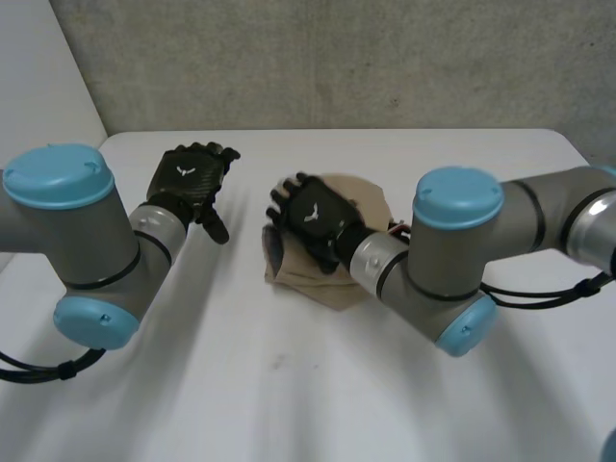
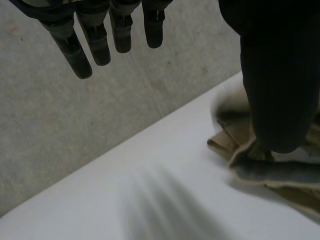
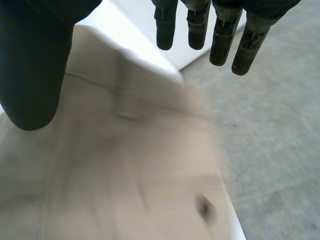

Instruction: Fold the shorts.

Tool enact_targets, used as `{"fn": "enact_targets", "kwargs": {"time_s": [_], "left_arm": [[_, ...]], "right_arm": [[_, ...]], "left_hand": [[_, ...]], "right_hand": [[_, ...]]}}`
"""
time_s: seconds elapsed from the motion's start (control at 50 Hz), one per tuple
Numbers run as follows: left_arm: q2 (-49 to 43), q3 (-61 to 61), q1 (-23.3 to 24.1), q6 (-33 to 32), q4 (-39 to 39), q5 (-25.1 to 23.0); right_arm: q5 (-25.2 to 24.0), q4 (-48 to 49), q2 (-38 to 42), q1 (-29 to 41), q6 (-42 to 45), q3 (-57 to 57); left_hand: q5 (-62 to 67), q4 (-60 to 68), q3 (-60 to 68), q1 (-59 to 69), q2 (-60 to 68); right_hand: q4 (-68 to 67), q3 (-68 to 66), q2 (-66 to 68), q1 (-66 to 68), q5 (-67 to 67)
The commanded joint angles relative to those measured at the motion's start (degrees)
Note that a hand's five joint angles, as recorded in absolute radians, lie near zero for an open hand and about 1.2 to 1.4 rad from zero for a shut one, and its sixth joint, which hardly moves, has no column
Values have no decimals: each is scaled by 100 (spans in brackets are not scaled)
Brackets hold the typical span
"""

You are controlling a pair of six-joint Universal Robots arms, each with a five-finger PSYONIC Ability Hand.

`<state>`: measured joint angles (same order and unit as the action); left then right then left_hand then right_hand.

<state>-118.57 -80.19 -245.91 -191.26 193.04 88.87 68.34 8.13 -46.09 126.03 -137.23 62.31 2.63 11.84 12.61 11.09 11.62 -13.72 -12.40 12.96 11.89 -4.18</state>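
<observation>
Shorts [image 1: 364,200]: one pair, tan cloth, lying as a folded bundle on the white desk [image 1: 289,385], near its middle and towards the far side; one folded edge of the bundle faces the left hand. Hands: two, both black. Left hand [image 1: 188,183]: hangs over bare desk on the robot's left side of the shorts, near the cloth but apart from it; in its wrist view the fingers [image 2: 90,47] are straight and slightly spread, the thumb stands off to one side, and nothing is grasped. Right hand [image 1: 313,217]: placed over the shorts, covering the middle of the bundle in the head view; in its wrist view the fingers [image 3: 200,27] are straight and reach beyond the far edge of the cloth, the thumb is set apart, and the tan cloth lies spread beneath the palm; nothing is pinched, and whether the palm touches the cloth cannot be told. Arms: two, grey with light-blue caps, one entering from each side. Wall [image 1: 337,58]: one, grey concrete, behind the desk.
</observation>
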Motion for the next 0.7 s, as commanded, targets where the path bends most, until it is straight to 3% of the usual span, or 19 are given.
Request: {"fn": "enact_targets", "kwargs": {"time_s": [0.02, 0.1, 0.2, 0.36, 0.48, 0.6, 0.7], "left_arm": [[-9, 626, 148, 273, -258, -18], [-96, 1241, 473, 633, -600, -54], [-797, 2268, 702, 1072, -1144, -308], [-2161, 3633, 1142, 1284, -2323, -335], [-2776, 3967, 1151, 1249, -3026, -11], [-3067, 4117, 1116, 1065, -3053, 403], [-3190, 4275, 1098, 355, -3062, 456]], "right_arm": [[663, 13, -769, -377, -2596, -122], [751, -22, -770, -650, -3432, -219], [822, -259, -410, -808, -3442, -474], [918, -1461, 609, -949, -3468, -1369], [848, -1815, 909, -1160, -3433, -1467], [892, -1973, 1111, -1283, -3179, -1643], [945, -1973, 1191, -1301, -2625, -1678]], "left_hand": [[-263, -184, -261, -109, -162], [-263, -184, -261, -109, -162], [-224, -146, -223, -70, -124], [-191, -113, -189, -37, -90], [-174, -96, -172, -20, -73], [-174, -96, -172, -20, -73], [-191, -112, -189, -37, -90]], "right_hand": [[372, 240, -296, -189, 418], [372, 240, -296, -189, 418], [372, 240, -296, -189, 418], [372, 240, -296, -189, 418], [372, 240, -296, -189, 418], [372, 240, -296, -189, 418], [372, 240, -296, -189, 418]]}}
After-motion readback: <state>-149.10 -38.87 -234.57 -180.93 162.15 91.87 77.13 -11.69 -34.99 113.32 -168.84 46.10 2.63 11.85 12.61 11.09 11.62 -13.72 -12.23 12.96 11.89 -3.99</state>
